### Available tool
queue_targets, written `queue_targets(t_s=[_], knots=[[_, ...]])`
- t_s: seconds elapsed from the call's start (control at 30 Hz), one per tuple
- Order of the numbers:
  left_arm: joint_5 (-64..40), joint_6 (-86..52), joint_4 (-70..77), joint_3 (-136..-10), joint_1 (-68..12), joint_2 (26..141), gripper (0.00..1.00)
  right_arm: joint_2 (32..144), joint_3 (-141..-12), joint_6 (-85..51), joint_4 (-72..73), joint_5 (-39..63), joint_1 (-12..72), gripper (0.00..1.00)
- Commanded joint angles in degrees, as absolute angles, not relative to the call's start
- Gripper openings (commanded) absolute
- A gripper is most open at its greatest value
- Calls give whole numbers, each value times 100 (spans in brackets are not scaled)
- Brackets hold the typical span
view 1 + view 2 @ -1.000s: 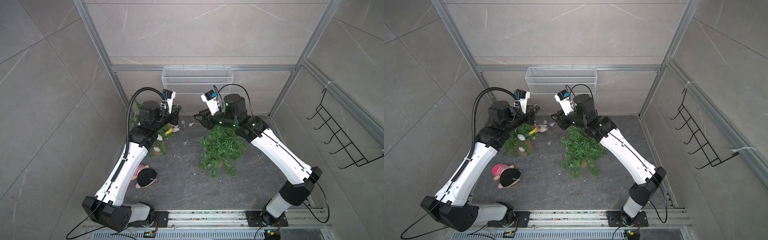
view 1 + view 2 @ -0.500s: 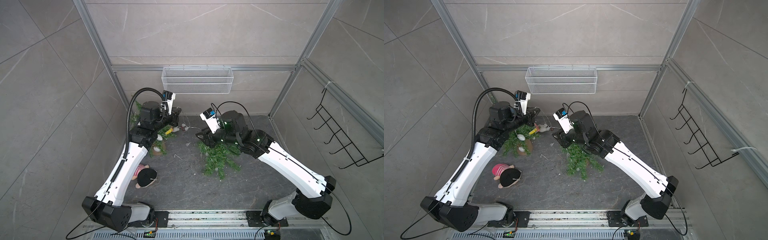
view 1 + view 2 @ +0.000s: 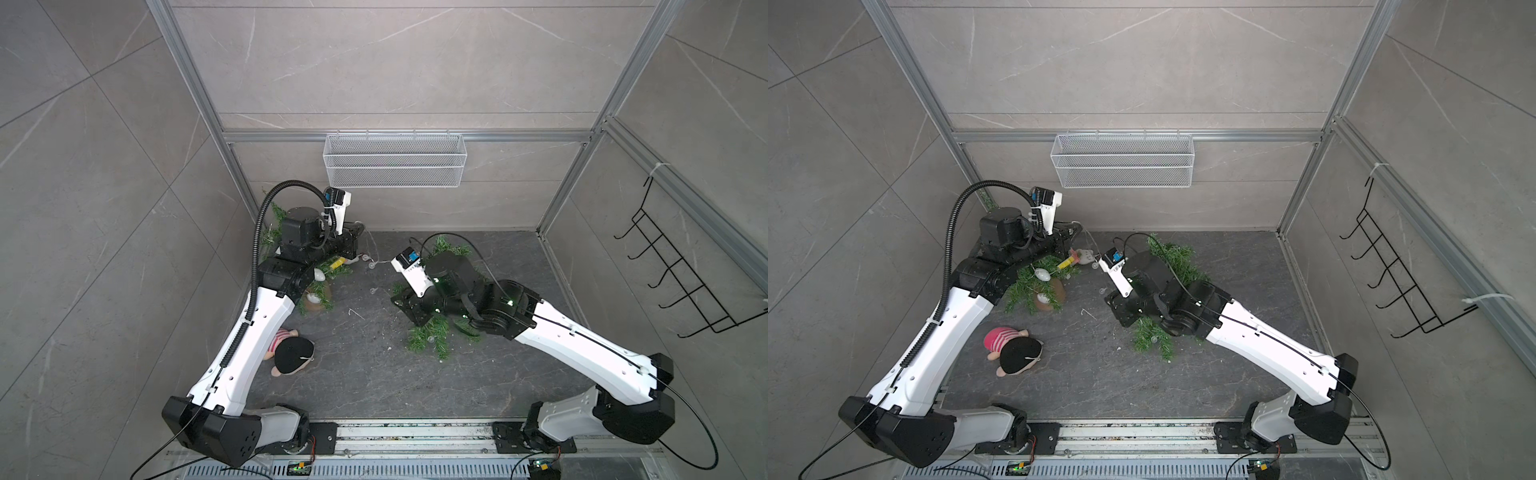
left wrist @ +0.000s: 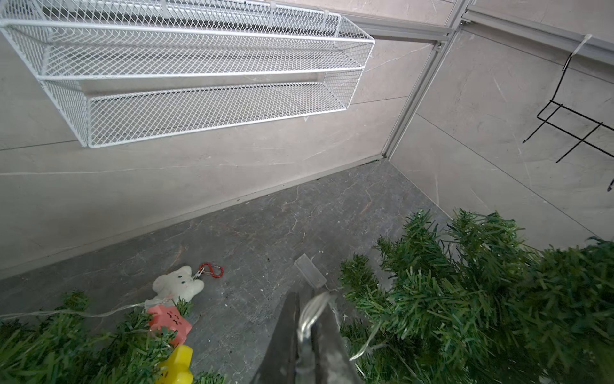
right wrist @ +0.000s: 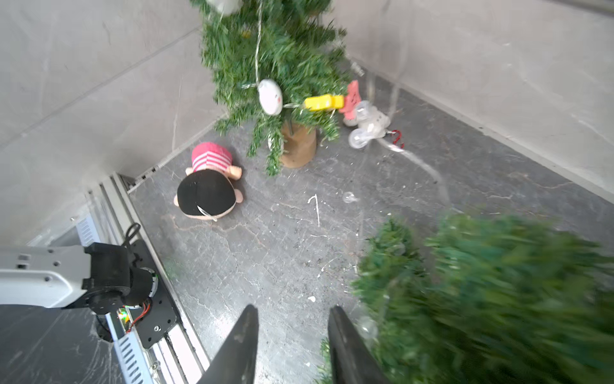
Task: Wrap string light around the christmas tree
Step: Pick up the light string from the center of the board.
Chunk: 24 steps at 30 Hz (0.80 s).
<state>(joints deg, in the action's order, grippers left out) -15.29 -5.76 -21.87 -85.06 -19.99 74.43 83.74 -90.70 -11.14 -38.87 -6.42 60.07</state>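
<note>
Swinging forward over the last second, the right arm (image 3: 582,338) has dropped from the back wall to lie low across the Christmas tree (image 3: 428,337). The tree now shows only as green tufts above and below the wrist, centre right in both top views. Whether it stands upright under the arm is hidden. The left arm (image 3: 249,340) has sunk only slightly.

At the lower centre of the left wrist view, the left tool (image 4: 309,301) is pressed together on the string light (image 4: 314,309), a clear looped strand. From there the wire trails into the branches at lower right. Its clear battery box (image 4: 309,274) lies on the tabletop (image 4: 265,216) just beyond the tips. The right tool (image 5: 292,311) is spread with nothing between its jaws, just beside the blurred tree at lower right of the right wrist view.

The step in hand looks like a hand-over for the next turn. The left tool should keep the strand raised and lightly taut. The right tool should take a bare stretch between bulbs and close before the left lets go. The forearm must not lean on the tree, which could tip.

In a top view the left arm stretches toward the upper left with its tool aimed at the centre. The right arm is folded low, its tool aimed lower left.
</note>
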Motion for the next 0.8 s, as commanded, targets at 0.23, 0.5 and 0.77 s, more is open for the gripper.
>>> queue_targets(t_s=[0.23, 0.5, 0.77], knots=[[-1805, -976, -2354, -8420, -2058, 7073, 4, 9966, -8899, -1995, -2149, -3087, 6569, 48], [-1786, -994, -2527, -8394, -2065, 6965, 4, 10590, -8907, -2114, -1291, -4245, 6540, 61], [-1737, -968, -2608, -8420, -2065, 6982, 4, 11473, -9474, -1956, -950, -4488, 6349, 58]])
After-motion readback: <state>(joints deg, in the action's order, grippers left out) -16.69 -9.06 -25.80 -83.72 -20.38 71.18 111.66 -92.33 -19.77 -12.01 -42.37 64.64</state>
